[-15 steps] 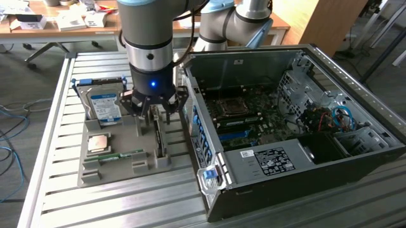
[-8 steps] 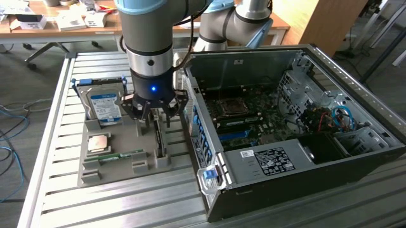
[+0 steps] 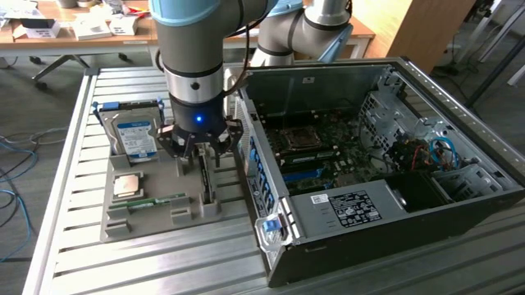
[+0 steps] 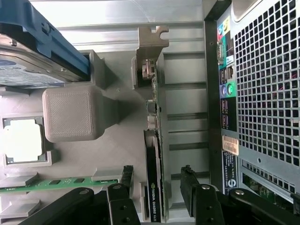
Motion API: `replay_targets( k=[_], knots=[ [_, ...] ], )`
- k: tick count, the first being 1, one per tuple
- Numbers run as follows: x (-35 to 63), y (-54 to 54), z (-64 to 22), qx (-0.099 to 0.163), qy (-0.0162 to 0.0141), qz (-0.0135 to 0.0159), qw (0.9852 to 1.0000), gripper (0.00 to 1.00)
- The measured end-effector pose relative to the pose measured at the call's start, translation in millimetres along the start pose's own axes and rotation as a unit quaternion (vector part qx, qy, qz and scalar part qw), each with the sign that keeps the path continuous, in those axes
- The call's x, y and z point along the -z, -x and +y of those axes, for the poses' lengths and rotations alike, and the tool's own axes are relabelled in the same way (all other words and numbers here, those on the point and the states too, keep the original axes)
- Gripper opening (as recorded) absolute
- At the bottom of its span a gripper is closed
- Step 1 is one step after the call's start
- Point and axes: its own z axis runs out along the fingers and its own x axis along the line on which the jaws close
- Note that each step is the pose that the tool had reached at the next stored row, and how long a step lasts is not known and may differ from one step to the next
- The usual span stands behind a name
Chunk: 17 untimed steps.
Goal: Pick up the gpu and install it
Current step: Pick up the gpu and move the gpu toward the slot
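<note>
Black ribbed gripper (image 4: 157,174) jaws stand apart; between them the gpu (image 4: 153,145), a thin dark-edged circuit card with silver bracket, stands edgewise in a textured grey plastic tray (image 4: 70,112)

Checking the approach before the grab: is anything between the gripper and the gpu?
Nothing visible. The open gripper hangs directly over the gpu, which stands on edge in the gray holder, with one finger either side of the card and clear gaps between.
</note>
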Motion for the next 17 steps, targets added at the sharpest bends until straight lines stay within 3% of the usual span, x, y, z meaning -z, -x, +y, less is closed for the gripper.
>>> replay_targets(
  k=[17],
  knots=[
    [-6.7,-0.5,4.1,0.0,0.0003,0.0001,1.0,0.53]
  ],
)
